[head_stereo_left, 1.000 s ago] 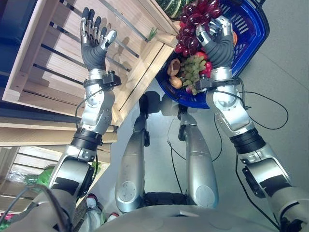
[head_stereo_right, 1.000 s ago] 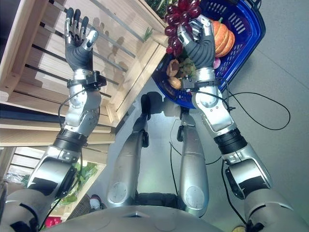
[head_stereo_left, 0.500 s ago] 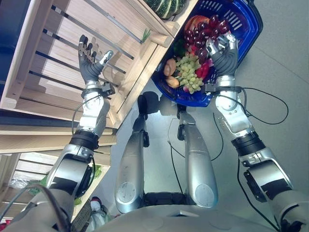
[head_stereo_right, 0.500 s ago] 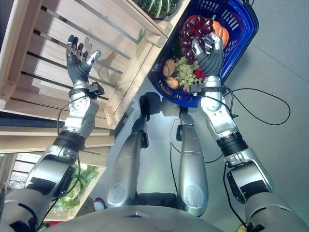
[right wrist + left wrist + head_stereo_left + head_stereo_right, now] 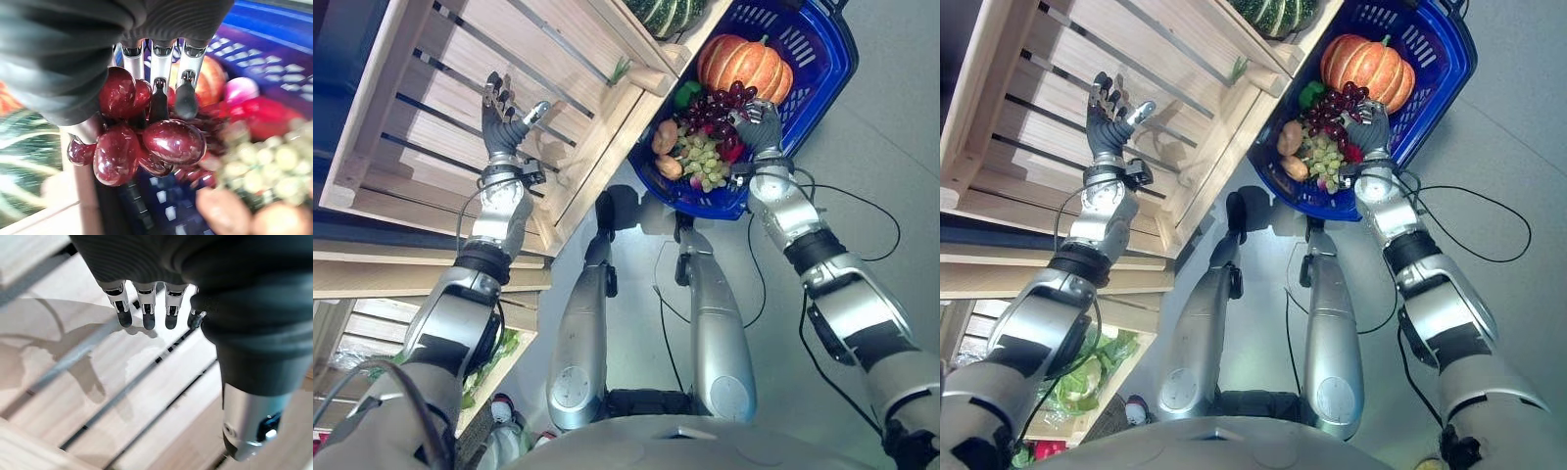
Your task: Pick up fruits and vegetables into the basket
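Red grapes against right hand's fingers

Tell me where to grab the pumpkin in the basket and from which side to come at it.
Grip the pumpkin across its broad ribbed sides, coming from above. It lies on its side at the far end of the blue basket, top exposed; the stem looks too thin to hold. Approach past the red grapes, which the right hand is shut on.
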Available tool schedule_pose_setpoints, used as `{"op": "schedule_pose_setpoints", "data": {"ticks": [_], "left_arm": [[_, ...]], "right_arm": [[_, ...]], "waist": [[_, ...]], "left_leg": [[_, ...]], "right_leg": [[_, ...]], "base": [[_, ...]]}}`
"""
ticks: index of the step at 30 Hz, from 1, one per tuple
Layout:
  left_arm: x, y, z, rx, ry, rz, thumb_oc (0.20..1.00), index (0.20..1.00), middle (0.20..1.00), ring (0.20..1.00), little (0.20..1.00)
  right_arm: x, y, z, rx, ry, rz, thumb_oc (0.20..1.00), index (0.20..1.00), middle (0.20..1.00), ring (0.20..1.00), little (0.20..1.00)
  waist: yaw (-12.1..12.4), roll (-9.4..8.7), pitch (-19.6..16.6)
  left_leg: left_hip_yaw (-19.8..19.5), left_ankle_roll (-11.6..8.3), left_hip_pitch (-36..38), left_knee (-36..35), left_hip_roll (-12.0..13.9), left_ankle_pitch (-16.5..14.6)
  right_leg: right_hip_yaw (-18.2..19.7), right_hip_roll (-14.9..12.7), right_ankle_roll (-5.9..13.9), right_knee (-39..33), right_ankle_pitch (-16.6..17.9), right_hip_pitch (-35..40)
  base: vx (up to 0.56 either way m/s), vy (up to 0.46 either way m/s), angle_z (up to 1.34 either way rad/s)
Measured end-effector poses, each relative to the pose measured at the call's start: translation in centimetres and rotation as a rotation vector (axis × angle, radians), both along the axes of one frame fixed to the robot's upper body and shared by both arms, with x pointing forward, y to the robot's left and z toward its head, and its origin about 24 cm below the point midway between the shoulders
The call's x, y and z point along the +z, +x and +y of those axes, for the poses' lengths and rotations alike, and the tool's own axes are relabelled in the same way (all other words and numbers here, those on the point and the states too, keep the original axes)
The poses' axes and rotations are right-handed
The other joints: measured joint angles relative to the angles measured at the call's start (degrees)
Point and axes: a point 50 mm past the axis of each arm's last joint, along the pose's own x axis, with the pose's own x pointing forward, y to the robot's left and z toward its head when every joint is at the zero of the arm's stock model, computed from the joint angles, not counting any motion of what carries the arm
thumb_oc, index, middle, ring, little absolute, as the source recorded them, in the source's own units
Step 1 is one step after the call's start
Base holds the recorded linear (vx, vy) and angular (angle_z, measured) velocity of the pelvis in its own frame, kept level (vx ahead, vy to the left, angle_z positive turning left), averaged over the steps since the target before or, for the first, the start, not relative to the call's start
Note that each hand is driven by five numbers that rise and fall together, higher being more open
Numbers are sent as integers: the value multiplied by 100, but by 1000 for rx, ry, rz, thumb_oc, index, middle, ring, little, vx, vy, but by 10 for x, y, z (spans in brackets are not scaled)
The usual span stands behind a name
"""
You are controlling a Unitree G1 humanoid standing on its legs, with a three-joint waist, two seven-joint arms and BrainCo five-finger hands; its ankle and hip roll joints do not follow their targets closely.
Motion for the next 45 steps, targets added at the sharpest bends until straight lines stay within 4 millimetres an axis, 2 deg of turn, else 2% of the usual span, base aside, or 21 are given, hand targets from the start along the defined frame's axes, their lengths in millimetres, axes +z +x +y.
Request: {"op": "schedule_pose_setpoints", "data": {"ticks": [9,26,31,33,37,38,39,40,41,43,44,45], "left_arm": [[-4,4,-5,-56,43,45,1000,1000,1000,1000,1000],[-4,4,-6,-54,48,45,1000,1000,1000,1000,1000],[-10,1,-3,-45,46,63,1000,1000,1000,1000,1000],[-20,-3,0,-37,48,88,1000,1000,1000,1000,1000],[-57,-22,22,-2,74,192,1000,1000,1000,1000,1000],[-57,-22,22,-2,74,192,1000,1000,1000,1000,1000],[-72,-33,30,10,90,238,1000,1000,1000,1000,1000],[-80,-38,33,15,102,262,1000,1000,1000,1000,1000],[-102,-52,39,21,116,333,1000,1000,1000,1000,1000],[-129,-73,46,20,111,438,1000,1000,1000,1000,1000],[-148,-90,47,10,115,501,1000,1000,1000,1000,1000],[-167,-108,50,-3,125,567,1000,1000,1000,1000,1000]], "right_arm": [[3,10,-24,-112,-22,176,1000,1000,1000,1000,1000],[8,12,-21,-139,1,169,1000,1000,1000,1000,1000],[-2,8,-24,-161,9,162,1000,1000,1000,1000,1000],[-13,4,-28,-173,22,172,1000,1000,1000,1000,1000],[-55,-17,-43,-208,67,224,1000,1000,1000,1000,1000],[-55,-17,-43,-208,67,224,1000,1000,1000,1000,1000],[-76,-30,-49,-219,80,254,1000,1000,1000,1000,1000],[-85,-36,-52,-223,80,272,1000,1000,1000,1000,1000],[-110,-54,-60,-249,86,334,1000,1000,1000,1000,1000],[-141,-81,-69,-286,118,400,1000,1000,1000,1000,1000],[-162,-102,-76,-302,105,465,1000,1000,1000,1000,1000],[-181,-124,-81,-317,92,522,1000,1000,1000,1000,1000]], "waist": [[247,5,-1],[259,5,-1],[263,7,0],[261,7,1],[236,11,-6],[236,11,-6],[231,15,-20],[231,16,-42],[247,16,-319],[245,83,-407],[241,87,-679],[251,68,-1174]], "left_leg": [[-135,-27,-68,8,-2,30],[-167,-20,-125,19,-14,62],[-164,-20,225,53,-21,40],[-153,-9,529,30,-13,9],[-118,-28,1493,-222,11,-98],[-118,-28,1493,-222,11,-98],[-133,-24,1816,-339,63,-111],[-132,-25,1934,-378,72,-125],[-129,-23,1980,-476,82,-155],[-146,-24,2581,-762,137,-104],[-159,-11,2795,-866,152,-173],[-152,8,2750,-932,150,-215]], "right_leg": [[-129,-17,-3,13,-1,0],[-148,-28,-10,68,1,-52],[-115,-25,-56,51,4,312],[-88,-11,-23,-25,-17,630],[-24,-4,18,-318,-33,1549],[-24,-4,18,-318,-33,1549],[-37,10,-4,-448,-49,1874],[-42,16,-5,-503,-50,1995],[-59,25,2,-621,-46,2059],[-169,101,75,-1038,67,2764],[-198,118,96,-1230,47,3031],[-205,119,121,-1329,27,3001]], "base": [[-4,-27,7],[1,-2,1],[19,24,-1],[35,20,-6],[118,-9,-9],[123,-9,-5],[81,-10,-2],[210,-31,-3],[332,-44,-1],[319,-33,6],[258,-12,11],[198,-2,7]]}}
